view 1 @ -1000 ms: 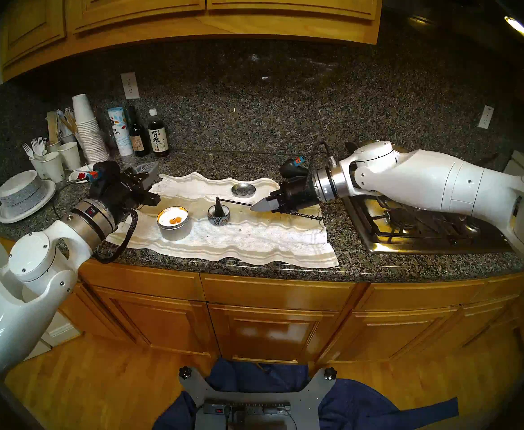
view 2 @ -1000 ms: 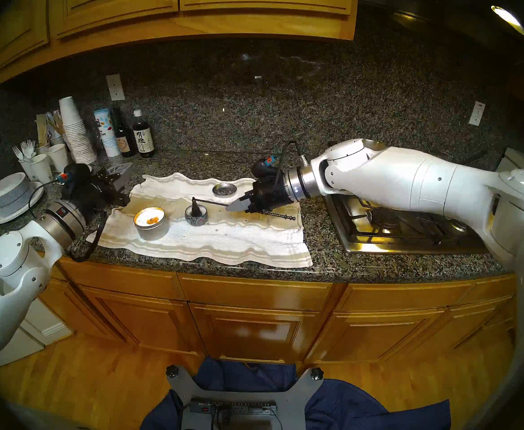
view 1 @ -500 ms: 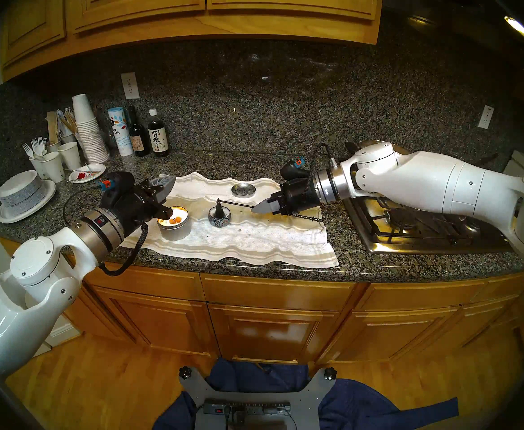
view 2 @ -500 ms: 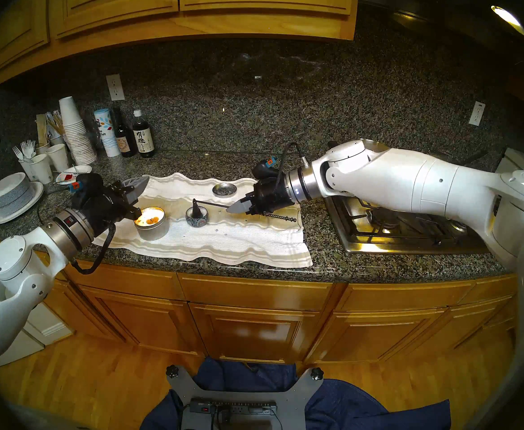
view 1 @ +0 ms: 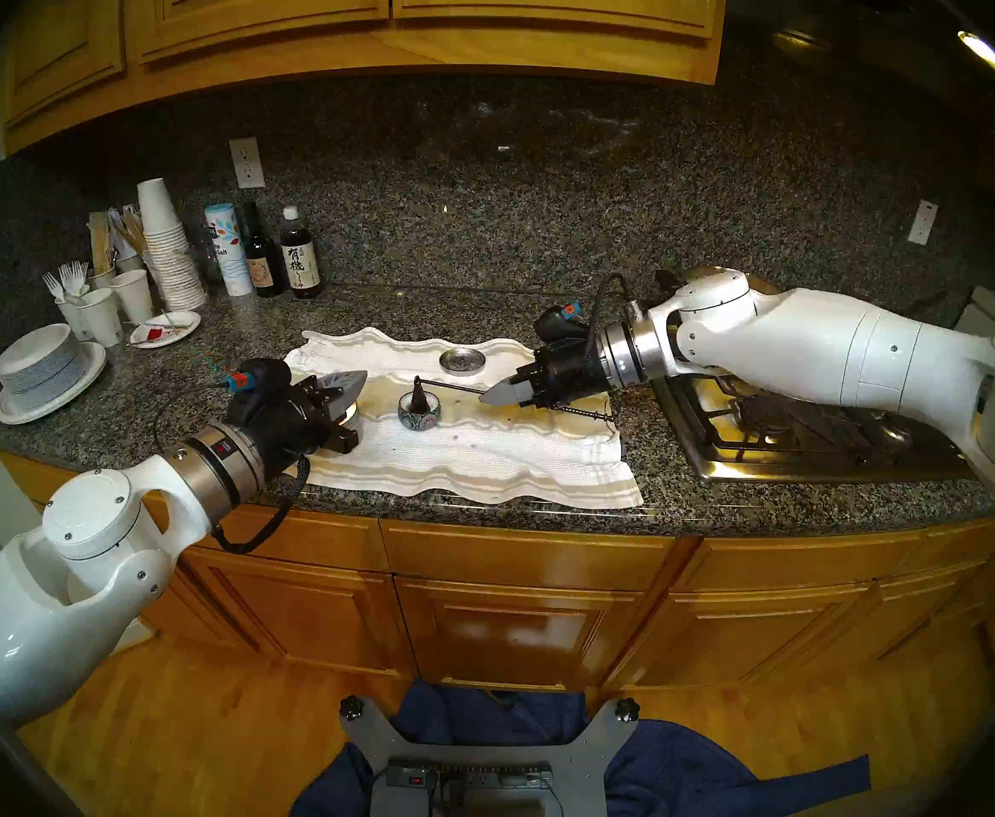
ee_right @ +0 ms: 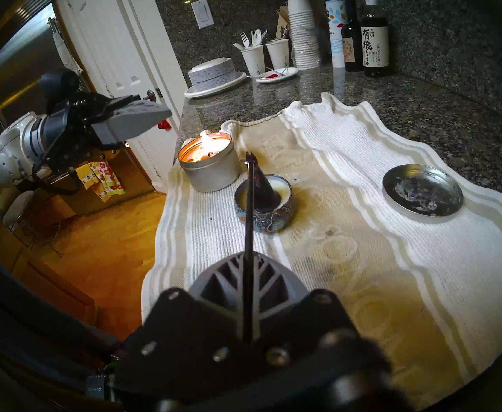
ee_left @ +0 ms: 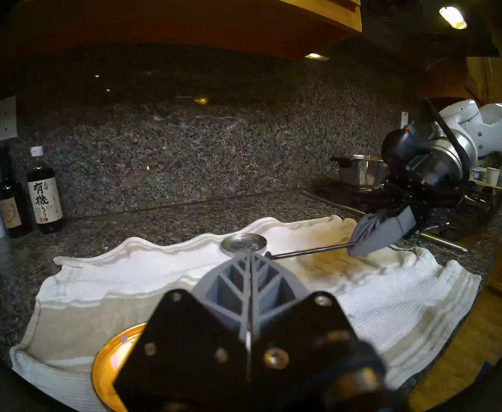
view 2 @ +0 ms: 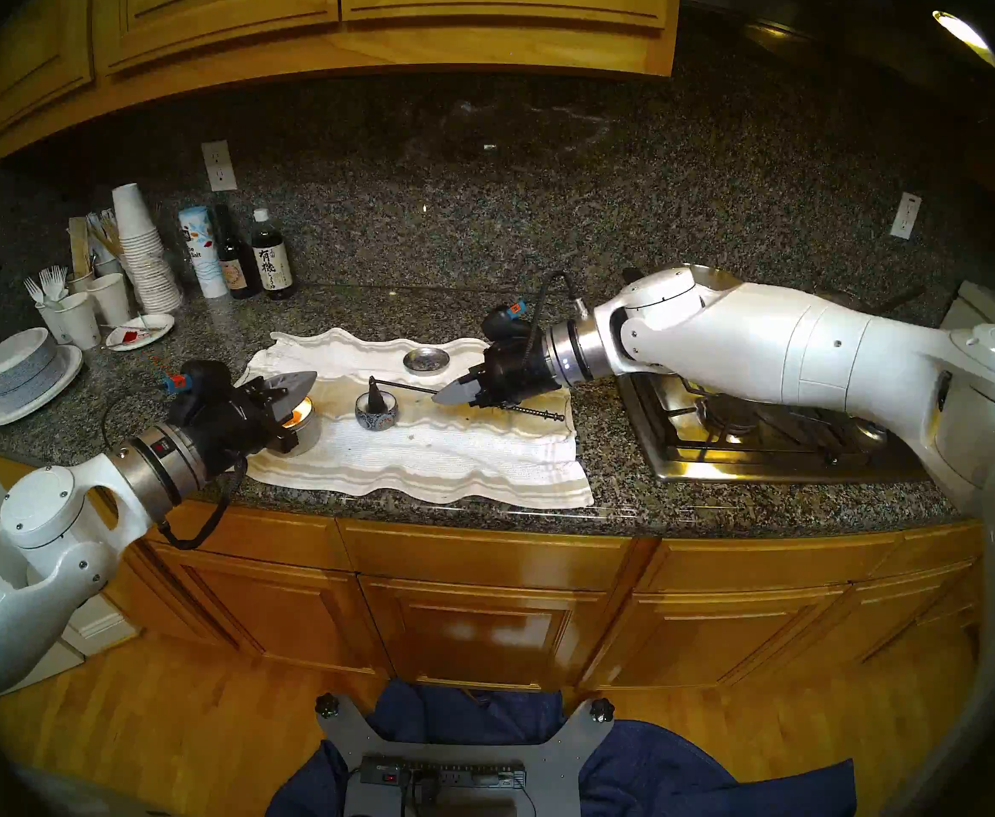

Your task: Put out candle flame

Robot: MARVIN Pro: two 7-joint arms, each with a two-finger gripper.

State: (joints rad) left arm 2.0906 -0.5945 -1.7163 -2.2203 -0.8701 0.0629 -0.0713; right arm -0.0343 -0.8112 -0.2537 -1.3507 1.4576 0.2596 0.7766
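while the candle snuffer [ee_right: 248, 224] is clamped in the right gripper [view 1: 498, 392], its cone sits in the patterned tin [ee_right: 264, 207]; the left gripper [view 1: 342, 382], closed and empty, is held over the lit candle tin [ee_right: 209, 164] near the towel's [view 1: 483, 450] left edge.

- You are looking at a speckled granite countertop [view 1: 483, 512] running into a matching backsplash [view 1: 542, 208].
- Honey-coloured wooden cabinets are hanging above [view 1: 412, 8] and standing below [view 1: 513, 615].
- A wood floor [view 1: 188, 739] is gleaming nearest you.
- White outlets [view 1: 247, 162] are sitting on the far wall.
- A lamp [view 1: 987, 52] is glowing at far right.
- A white door [ee_right: 125, 60] is standing off the counter's left end.
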